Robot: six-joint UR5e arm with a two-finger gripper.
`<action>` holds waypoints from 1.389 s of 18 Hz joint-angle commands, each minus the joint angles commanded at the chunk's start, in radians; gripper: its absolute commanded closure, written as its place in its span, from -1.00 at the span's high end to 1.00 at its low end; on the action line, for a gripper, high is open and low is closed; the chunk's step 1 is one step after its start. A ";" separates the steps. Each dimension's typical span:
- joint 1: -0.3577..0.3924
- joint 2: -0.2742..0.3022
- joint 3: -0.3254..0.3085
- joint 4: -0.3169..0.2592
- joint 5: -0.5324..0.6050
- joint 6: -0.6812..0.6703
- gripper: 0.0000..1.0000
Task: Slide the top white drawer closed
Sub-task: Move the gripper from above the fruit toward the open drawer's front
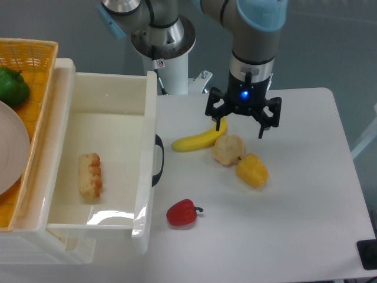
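The drawer (106, 159) stands pulled out at the 9 o'clock side of the white surface (294, 224), its deep tray open to view and its front panel facing 3 o'clock. The black handle (158, 160) sits on that panel, pointing toward the middle of the surface. Inside the tray lies a piece of fried food (90, 175), near the left wall.

The pincer (242, 127) hangs at about 12 o'clock of the surface's centre, its fingers spread apart and holding nothing, a blue light lit on its body. It is well apart from the handle. Just below it lie a banana (197, 139), a pale lumpy item (229, 150) and a yellow pepper (252, 170); the lumpy item touches the banana's tip and lies just beside the pepper. A red pepper (182, 213) lies toward 6 o'clock, near the drawer's front corner.

At the far 9 o'clock edge, beyond the drawer, a yellow basket (36, 56) holds a green pepper (13, 86) and a white plate (12, 150).
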 joint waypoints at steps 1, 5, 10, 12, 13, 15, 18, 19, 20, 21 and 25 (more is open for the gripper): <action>-0.002 -0.002 -0.002 0.002 0.000 0.000 1.00; -0.002 -0.028 -0.005 0.002 0.005 -0.009 1.00; -0.008 -0.049 -0.041 0.008 0.081 -0.034 1.00; -0.011 -0.061 -0.054 0.009 0.101 -0.089 1.00; -0.012 -0.072 -0.055 0.011 0.101 -0.124 1.00; -0.026 -0.097 -0.057 0.009 0.106 -0.149 1.00; -0.052 -0.109 -0.089 0.011 0.118 -0.158 1.00; -0.054 -0.109 -0.097 0.011 0.120 -0.158 1.00; -0.055 -0.112 -0.097 0.009 0.118 -0.156 1.00; -0.058 -0.120 -0.097 0.005 0.118 -0.158 1.00; -0.083 -0.169 -0.094 0.000 0.094 -0.163 1.00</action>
